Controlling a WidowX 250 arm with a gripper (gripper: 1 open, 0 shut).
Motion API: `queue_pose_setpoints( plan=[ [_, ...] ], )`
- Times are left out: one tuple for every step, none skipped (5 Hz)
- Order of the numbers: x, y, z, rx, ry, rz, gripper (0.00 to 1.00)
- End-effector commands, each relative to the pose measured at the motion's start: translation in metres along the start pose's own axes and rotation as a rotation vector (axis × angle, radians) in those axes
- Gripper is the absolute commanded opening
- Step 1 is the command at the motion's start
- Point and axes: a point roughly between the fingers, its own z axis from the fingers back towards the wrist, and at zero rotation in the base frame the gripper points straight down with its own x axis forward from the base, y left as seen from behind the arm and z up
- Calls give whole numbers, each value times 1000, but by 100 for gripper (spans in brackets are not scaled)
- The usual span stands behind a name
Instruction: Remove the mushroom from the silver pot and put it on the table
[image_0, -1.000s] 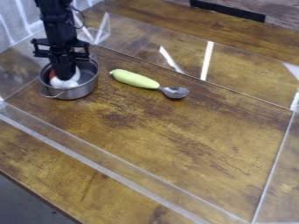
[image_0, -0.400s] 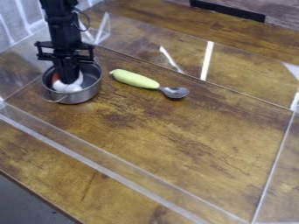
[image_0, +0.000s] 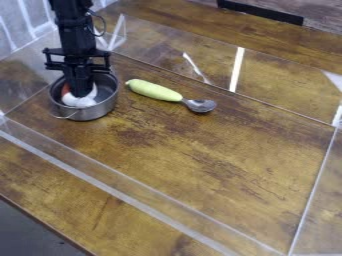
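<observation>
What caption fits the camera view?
Tool shut, reaching into the silver pot over the mushroom; spoon beside it on the table.

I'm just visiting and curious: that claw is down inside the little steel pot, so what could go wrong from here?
The gripper is closed low inside the silver pot. If it has not gripped the mushroom well, the mushroom may slip out when it rises. The pot could also lift or tip with it, possibly bumping the yellow-green object nearby.
</observation>
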Motion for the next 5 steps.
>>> queue_pose_setpoints(
  plan=[
    [1,-19,-7,-10,32,-56,0],
    [3,-23,-6,-17,45,-68,0],
    [4,-26,-5,-23,57,-83,0],
    [3,-38,26,-21,5,-122,0],
    [1,-51,57,-19,-47,-159,0]
  ],
)
